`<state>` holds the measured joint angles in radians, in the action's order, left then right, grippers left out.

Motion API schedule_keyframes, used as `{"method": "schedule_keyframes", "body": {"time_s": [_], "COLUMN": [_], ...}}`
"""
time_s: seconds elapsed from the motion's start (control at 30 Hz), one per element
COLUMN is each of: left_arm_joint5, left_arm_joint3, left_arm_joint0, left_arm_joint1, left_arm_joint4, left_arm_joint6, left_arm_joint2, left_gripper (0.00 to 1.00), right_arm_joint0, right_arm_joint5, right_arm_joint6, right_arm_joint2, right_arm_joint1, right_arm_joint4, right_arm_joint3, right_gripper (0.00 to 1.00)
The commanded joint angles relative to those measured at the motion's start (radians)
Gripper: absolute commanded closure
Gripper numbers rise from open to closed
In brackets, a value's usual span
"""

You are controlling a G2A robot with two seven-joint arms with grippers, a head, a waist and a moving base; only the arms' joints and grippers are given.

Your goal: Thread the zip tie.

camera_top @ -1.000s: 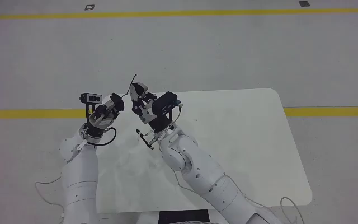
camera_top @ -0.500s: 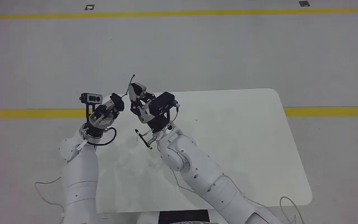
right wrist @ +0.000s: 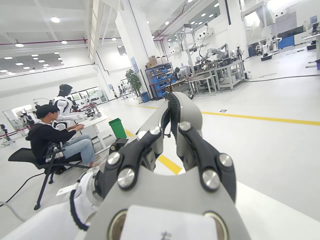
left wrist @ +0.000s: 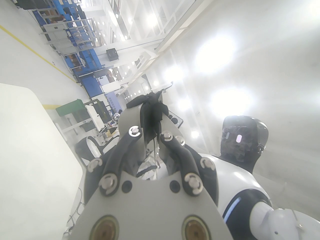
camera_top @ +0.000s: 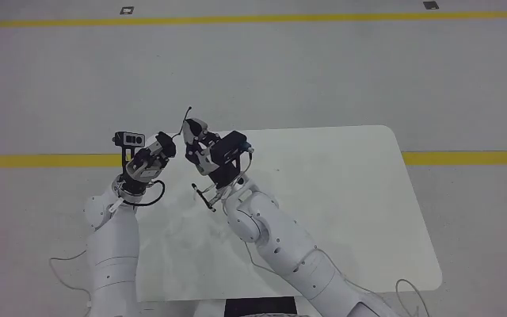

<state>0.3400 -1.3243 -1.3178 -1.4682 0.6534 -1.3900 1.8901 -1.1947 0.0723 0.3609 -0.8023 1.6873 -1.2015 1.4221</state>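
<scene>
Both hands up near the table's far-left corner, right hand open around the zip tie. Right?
Not quite: the right hand is shut on the zip tie, as the right wrist view shows. The rest holds.

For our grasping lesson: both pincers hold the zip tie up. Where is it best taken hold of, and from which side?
Probably take the zip tie by its thin tail, which pokes free past the right pincer. Come from the far side, away from the robot: the left pincer crowds the rest of the strap.
</scene>
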Motion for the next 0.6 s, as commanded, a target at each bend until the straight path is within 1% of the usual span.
{"method": "schedule_keyframes", "body": {"time_s": [0.0,0.37,0.57], "left_arm_joint5": [0.000,0.000,0.000], "left_arm_joint3": [0.000,0.000,0.000], "left_arm_joint0": [0.000,0.000,0.000], "left_arm_joint1": [0.000,0.000,0.000], "left_arm_joint4": [0.000,0.000,0.000], "left_arm_joint6": [0.000,0.000,0.000], "left_arm_joint2": [0.000,0.000,0.000], "left_gripper": [1.00,1.00,1.00], "right_arm_joint0": [0.000,-0.002,-0.010], "right_arm_joint5": [0.001,0.002,0.016], "right_arm_joint6": [-0.004,-0.034,-0.030], "right_arm_joint2": [0.000,-0.001,-0.013], "right_arm_joint1": [0.001,0.006,0.011], "right_arm_joint4": [-0.001,0.024,0.096], "right_arm_joint3": [-0.001,-0.009,-0.008], "right_gripper": [1.00,1.00,1.00]}}
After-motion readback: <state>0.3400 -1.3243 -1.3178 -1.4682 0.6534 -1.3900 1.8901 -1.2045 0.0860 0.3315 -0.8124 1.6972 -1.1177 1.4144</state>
